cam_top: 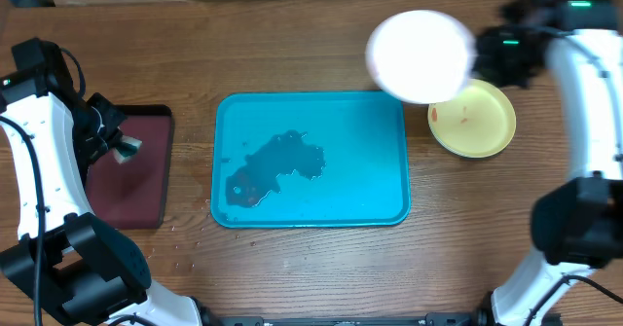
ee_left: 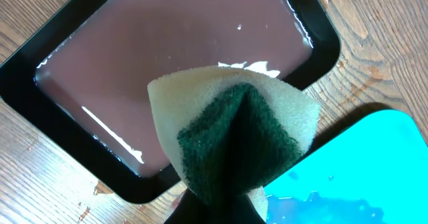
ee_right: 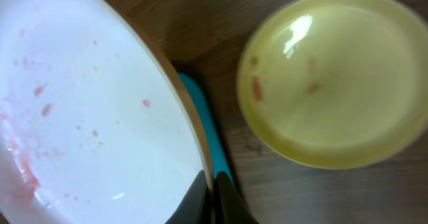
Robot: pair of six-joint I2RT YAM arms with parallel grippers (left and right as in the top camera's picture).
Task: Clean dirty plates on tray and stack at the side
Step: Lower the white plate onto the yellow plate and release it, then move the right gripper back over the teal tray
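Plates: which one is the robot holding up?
The white plate, pinched at its rim by the right gripper; the yellow plate lies flat on the table beside the tray.

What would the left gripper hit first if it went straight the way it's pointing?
Most likely the dark maroon tray: the sponge pinched in the left gripper points at its wet surface, though depth is hard to judge.

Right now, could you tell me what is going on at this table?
The right hand holds the white plate by its rim, raised over a corner of the teal tray, next to the yellow-green plate on the table. Both show reddish smears. The left hand grips a sponge above the maroon tray. A puddle lies in the teal tray.
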